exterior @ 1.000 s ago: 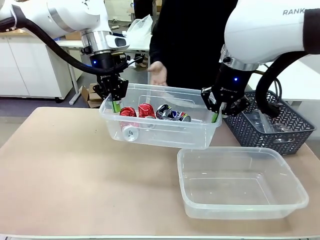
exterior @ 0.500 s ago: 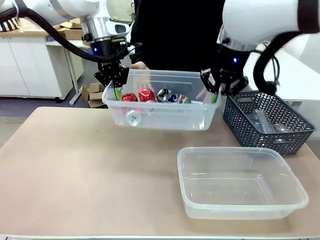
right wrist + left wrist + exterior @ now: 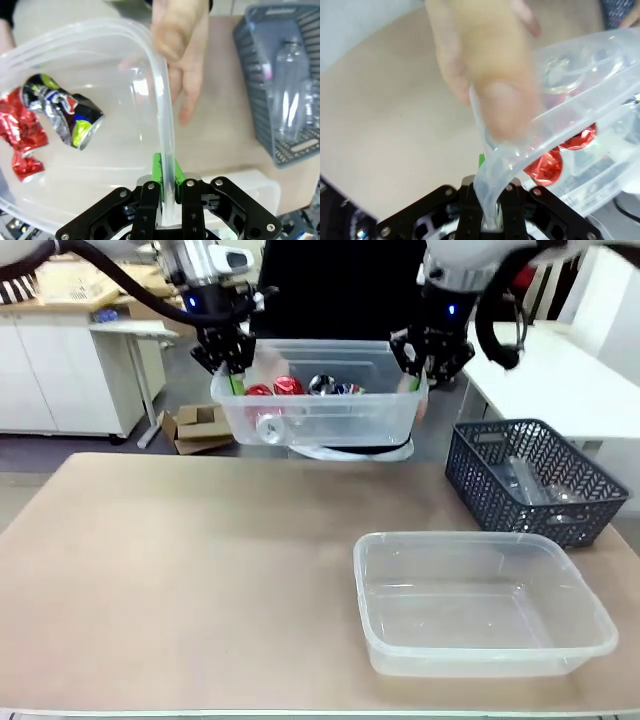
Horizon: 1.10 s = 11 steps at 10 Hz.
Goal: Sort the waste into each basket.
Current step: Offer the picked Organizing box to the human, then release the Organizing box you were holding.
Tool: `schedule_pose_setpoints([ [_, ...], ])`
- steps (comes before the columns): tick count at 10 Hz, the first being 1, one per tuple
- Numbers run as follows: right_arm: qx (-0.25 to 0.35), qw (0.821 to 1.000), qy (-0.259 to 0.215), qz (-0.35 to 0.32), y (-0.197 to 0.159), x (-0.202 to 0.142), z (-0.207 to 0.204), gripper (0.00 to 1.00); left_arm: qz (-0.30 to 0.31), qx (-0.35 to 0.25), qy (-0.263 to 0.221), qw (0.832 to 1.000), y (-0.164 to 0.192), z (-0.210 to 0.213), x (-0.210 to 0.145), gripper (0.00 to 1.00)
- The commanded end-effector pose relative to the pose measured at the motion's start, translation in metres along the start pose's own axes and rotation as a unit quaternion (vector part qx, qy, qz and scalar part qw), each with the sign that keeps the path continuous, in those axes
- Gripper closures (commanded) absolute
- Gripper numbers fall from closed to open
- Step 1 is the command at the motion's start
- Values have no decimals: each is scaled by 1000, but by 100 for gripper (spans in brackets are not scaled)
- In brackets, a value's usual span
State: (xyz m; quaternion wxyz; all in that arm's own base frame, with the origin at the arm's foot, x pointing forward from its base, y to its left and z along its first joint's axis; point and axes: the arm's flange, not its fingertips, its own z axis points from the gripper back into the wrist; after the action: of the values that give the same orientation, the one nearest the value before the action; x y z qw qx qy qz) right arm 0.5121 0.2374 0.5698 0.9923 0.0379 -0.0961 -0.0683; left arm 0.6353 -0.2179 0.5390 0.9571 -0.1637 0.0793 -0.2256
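Two pinches, one tub of cans, up over the table's far edge.

Our left gripper (image 3: 232, 382) and right gripper (image 3: 415, 380) each clamp tight on the rim of the clear tub (image 3: 340, 425). We should move both arms together, level, minding the person's hand (image 3: 182, 55) at the rim. We count four, maybe five cans (image 3: 288, 387) inside, one empty tub (image 3: 470, 537) near right, and seemingly two bottles (image 3: 286, 95) in the lattice basket (image 3: 500, 475).
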Motion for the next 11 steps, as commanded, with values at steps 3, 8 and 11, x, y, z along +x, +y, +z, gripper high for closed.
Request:
schedule_pose_setpoints([
  [3, 1, 999, 31, 12, 6, 23, -20, 94, -10, -33, 38, 999, 3, 0, 37, 96],
  [8, -5, 1000, 30, -2, 1, 19, -24, 94, 1, -9, 23, 1000, 18, -18, 26, 96],
  [11, -5, 1000, 30, -2, 1, 19, -24, 94, 1, -9, 23, 1000, 18, -18, 26, 96],
])
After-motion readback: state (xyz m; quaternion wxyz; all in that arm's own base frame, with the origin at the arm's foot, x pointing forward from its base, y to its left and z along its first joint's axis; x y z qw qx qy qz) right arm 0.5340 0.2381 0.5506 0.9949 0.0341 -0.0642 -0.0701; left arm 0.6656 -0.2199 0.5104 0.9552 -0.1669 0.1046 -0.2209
